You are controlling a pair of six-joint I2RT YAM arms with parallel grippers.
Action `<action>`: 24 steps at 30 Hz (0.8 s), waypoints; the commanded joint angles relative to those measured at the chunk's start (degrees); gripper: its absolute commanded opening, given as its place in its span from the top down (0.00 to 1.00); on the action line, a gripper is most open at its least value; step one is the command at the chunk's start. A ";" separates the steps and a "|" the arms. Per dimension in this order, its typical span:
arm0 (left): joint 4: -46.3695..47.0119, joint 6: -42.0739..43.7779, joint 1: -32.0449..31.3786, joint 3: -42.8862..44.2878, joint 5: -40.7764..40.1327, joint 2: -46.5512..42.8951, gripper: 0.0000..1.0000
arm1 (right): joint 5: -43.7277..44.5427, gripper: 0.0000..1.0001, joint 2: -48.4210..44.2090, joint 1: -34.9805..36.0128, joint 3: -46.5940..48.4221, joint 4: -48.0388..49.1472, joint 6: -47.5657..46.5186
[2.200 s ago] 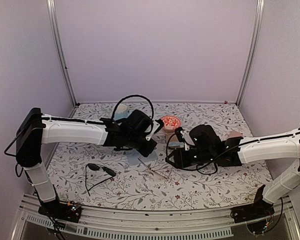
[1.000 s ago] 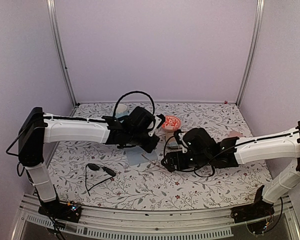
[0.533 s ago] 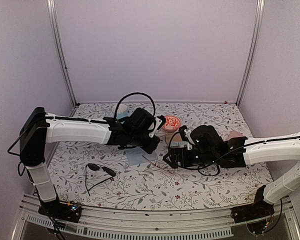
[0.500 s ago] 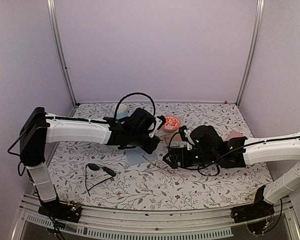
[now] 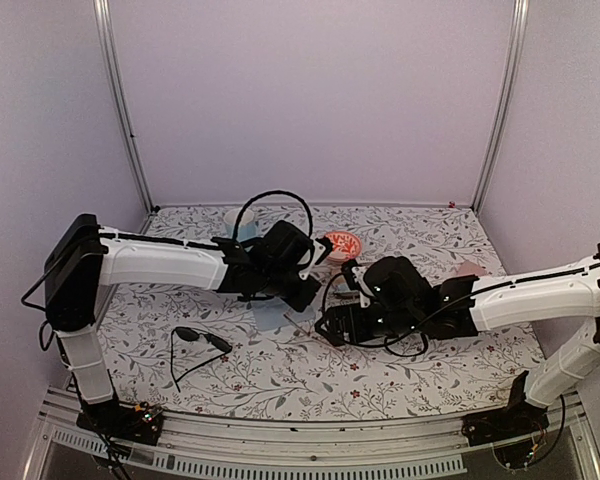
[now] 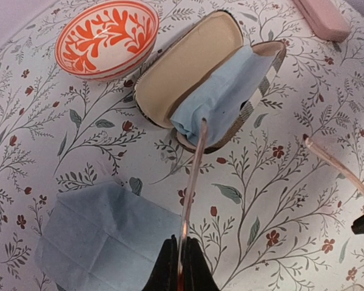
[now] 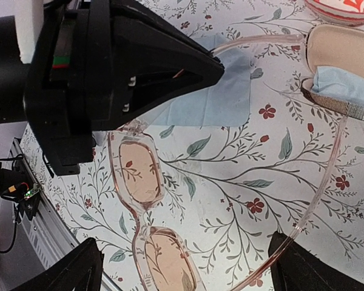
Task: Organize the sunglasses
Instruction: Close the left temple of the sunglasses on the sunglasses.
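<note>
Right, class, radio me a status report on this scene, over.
Left tool shut on the pink glasses' arm. Right tool open either side of the frame. Open case ahead, blue cloth inside may block. Black sunglasses lying apart.

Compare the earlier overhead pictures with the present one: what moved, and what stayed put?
The right end effector slid left toward the left end effector and now stands open near the pink glasses, which the left one grips by one temple. Nothing was newly grasped or released. The black sunglasses, bowl and cloth stayed put.
</note>
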 commanded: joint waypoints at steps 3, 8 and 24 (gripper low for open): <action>0.43 0.22 0.59 1.62 1.55 1.10 1.00 | 0.61 0.03 2.89 2.05 3.87 -0.56 -2.67; 0.50 0.02 0.94 1.62 2.66 1.11 1.00 | 2.61 0.03 5.30 3.88 5.76 -1.98 -4.77; 2.38 -1.51 3.32 -0.33 8.85 -0.03 1.00 | 1.45 0.14 6.64 5.57 5.14 -1.99 -12.58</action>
